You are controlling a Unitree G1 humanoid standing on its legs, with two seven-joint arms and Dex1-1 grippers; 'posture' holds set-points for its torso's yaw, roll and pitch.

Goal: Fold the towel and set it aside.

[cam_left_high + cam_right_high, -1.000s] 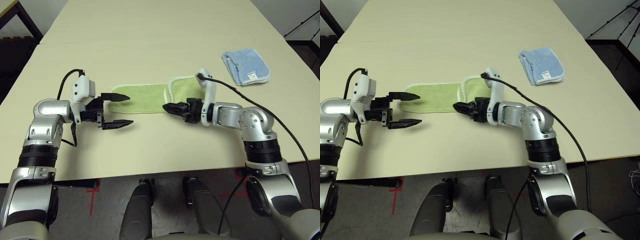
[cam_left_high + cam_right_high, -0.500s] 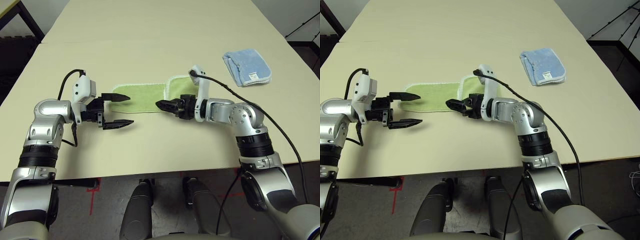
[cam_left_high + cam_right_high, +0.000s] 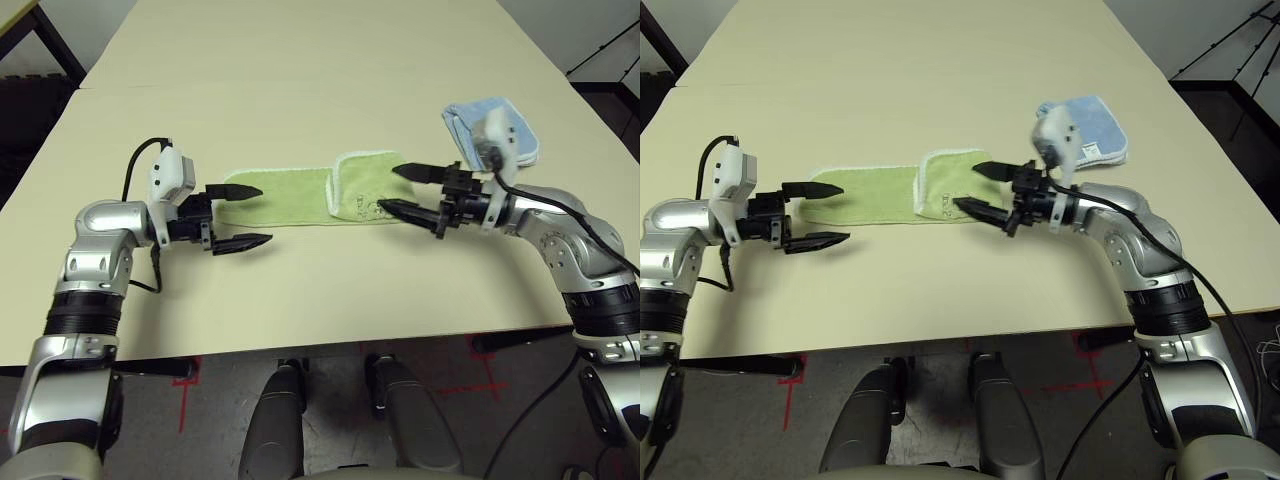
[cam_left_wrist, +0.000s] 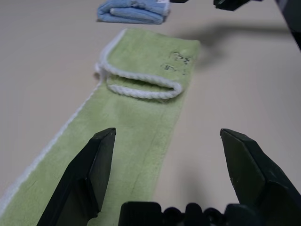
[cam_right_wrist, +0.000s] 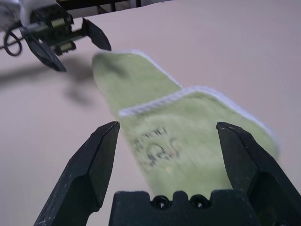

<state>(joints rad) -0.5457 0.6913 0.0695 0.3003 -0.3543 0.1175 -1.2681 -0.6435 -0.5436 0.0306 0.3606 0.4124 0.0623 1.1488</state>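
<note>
On the near part of the table (image 3: 300,300) there is just bare tan top. A bit farther in, the 2 grippers hang low over it, 1 on each side.

The left gripper (image 3: 240,216) points across toward the middle. Its 2 black fingers are spread wide with nothing between them. The far finger sits over the left tip of the towel (image 3: 290,195), and the near finger is over bare table just beside the towel's near edge.

The right gripper (image 3: 408,190) points back the other way, toward the left one. Its 2 fingers are spread wide too and hold nothing. They sit at the right end of the towel, 1 by the far edge and 1 by the near edge. They do not touch the cloth.

The towel lies flat between the 2 grippers, in a long green strip with white stitching around it. Its right end is folded over on top, so that part is 4 layers thick. A small sewn mark (image 3: 365,207) shows on the folded flap.

Farther back on the right, well apart from the towel, lies a small folded blue cloth (image 3: 1092,128). The right arm's white wrist box (image 3: 497,139) covers part of it.
</note>
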